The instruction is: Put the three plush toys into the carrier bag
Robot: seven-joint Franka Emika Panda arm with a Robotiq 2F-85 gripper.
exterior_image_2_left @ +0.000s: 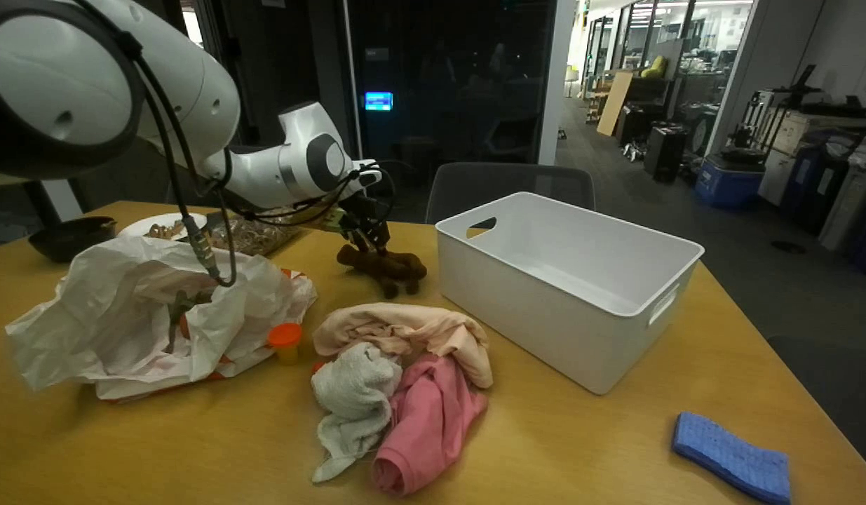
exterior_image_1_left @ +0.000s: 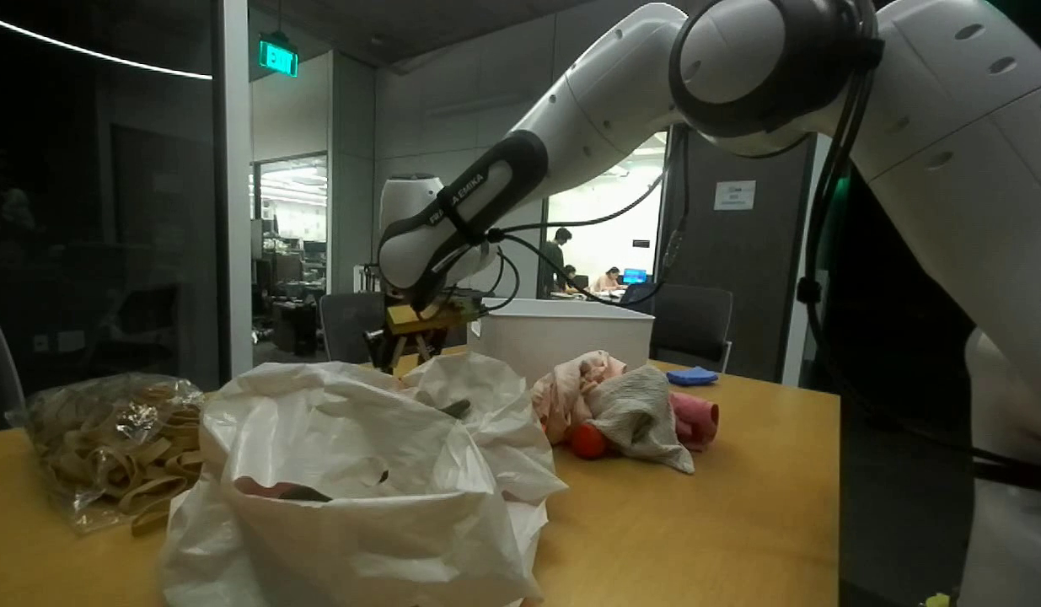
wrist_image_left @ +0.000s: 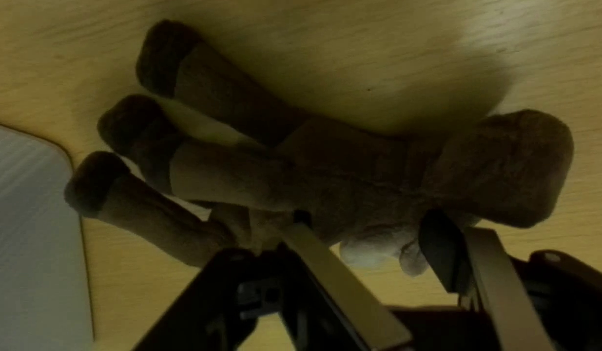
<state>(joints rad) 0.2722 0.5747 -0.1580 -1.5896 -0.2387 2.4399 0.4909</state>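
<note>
A brown plush toy (exterior_image_2_left: 383,266) with dark feet lies on the table beside the white bin. In the wrist view the brown plush toy (wrist_image_left: 349,180) spreads across the picture. My gripper (wrist_image_left: 369,222) is open, its fingers apart and low over the toy's body, with plush between and beyond them. In an exterior view my gripper (exterior_image_2_left: 371,242) points down at the toy. The white carrier bag (exterior_image_1_left: 360,539) lies crumpled with its mouth open; it also shows in an exterior view (exterior_image_2_left: 75,330). A grey-green thing (exterior_image_2_left: 184,308) lies inside, perhaps a plush toy. The third toy cannot be made out.
A white bin (exterior_image_2_left: 524,301) stands close beside the toy. Cloths (exterior_image_2_left: 433,414) and an orange-lidded jar (exterior_image_2_left: 285,344) lie near the bag. A clear bag of tan bands (exterior_image_1_left: 124,447), a black bowl (exterior_image_2_left: 71,238), a white plate (exterior_image_2_left: 134,228) and a blue cloth (exterior_image_2_left: 731,456) are also there.
</note>
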